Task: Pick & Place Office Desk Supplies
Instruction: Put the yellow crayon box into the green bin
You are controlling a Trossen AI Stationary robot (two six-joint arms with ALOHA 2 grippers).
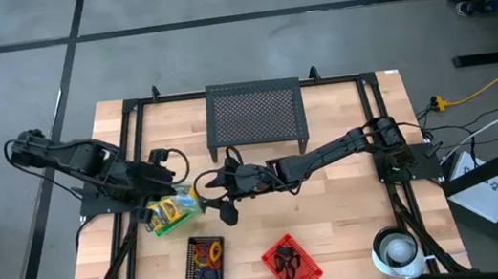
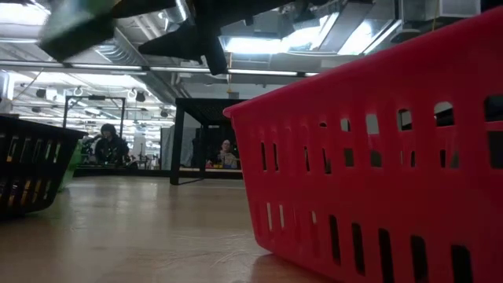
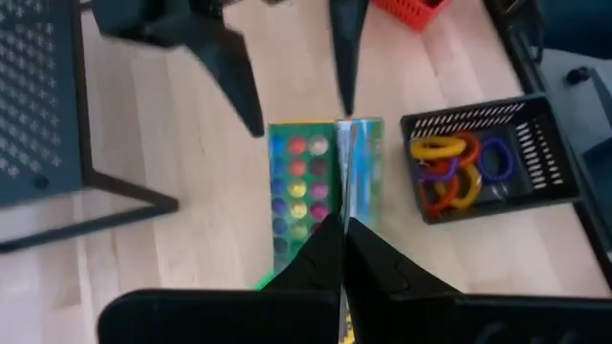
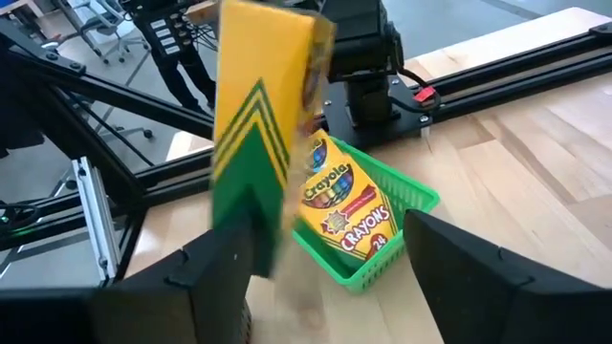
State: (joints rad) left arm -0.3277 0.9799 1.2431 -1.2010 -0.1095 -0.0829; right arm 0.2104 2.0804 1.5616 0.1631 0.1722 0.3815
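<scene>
A yellow-and-green crayon box hangs in the air above a green basket, and my left gripper is shut on it. A second crayon box lies in that basket. My right gripper reaches in from the table's right. It is open, with its fingers standing just off the held box's lower end, touching nothing. Orange, purple and yellow rings lie in a black basket. My left gripper pinches the crayon box between its two fingers at the box's upper end. The fingers slant down from the table's left and lie along the box. The box hangs below them, its lower end clear of the green basket and the table.
The large black mesh stand is at the table's far middle. A red basket with dark clips stands at the near edge, beside the black ring basket. A white roll lies at the near right. People sit in the room beyond.
</scene>
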